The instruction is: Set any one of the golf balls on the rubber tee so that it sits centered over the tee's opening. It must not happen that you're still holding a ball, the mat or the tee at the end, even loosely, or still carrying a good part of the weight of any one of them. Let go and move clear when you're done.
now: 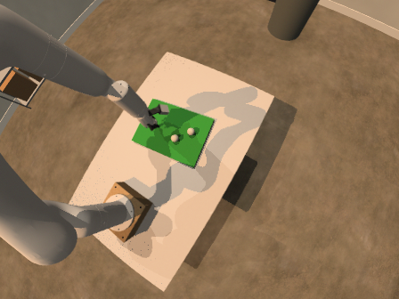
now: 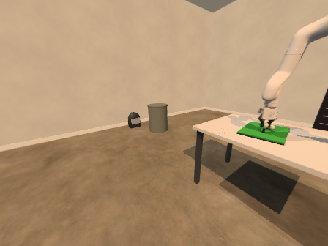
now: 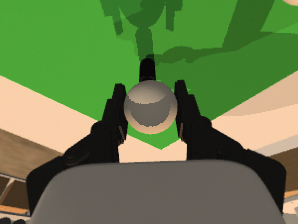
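With a golf ball [image 3: 150, 107] pinched between its fingers, the gripper [image 3: 150, 117] hangs near the black tee [image 3: 147, 69] on the green mat [image 1: 196, 149], seemingly just behind it, ready for placing.

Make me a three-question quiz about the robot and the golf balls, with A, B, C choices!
1. Where does the black tee stand?
A. on the green mat
B. on the floor
C. on the brown base plate

2. How many golf balls lie loose on the mat in the top view?
A. none
B. two
C. five

3. What is the tool doing?
A. hanging open with nothing in it
B. clamped on a golf ball
C. clamped on the tee

Answers: 1 A, the wrist view shows the tee rising from the green. 2 B, two pale balls lie side by side. 3 B, a ball sits between the dark fingers.
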Robot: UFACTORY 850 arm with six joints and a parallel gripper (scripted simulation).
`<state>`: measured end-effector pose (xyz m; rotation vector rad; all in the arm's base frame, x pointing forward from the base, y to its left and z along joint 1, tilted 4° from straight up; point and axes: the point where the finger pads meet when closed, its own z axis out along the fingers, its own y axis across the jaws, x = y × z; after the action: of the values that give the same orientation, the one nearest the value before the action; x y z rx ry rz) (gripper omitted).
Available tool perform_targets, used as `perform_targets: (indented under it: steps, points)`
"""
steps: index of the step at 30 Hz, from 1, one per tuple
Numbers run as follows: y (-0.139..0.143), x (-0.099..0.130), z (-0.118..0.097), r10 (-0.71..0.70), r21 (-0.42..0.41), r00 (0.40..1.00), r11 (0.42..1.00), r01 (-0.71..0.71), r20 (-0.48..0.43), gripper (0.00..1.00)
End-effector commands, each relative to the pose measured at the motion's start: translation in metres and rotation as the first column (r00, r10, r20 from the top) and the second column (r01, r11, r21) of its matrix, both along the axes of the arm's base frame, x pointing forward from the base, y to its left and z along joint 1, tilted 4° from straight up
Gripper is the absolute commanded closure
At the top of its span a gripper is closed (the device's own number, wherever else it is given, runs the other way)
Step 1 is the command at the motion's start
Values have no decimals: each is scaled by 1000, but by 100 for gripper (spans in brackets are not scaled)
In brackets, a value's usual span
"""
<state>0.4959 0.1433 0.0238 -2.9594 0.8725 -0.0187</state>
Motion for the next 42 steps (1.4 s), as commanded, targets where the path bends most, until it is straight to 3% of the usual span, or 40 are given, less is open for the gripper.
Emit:
perform_targets:
  steps: [1,23,24,42]
  points:
    - [1,1,-4,0,1,1000,1000,0,1,100]
    - [2,3,-14,1,3,1000,1000,-1,1,100]
    - [2,3,-14,1,3,1000,1000,-1,1,0]
    - [2,3,-14,1,3,1000,1000,-1,1,0]
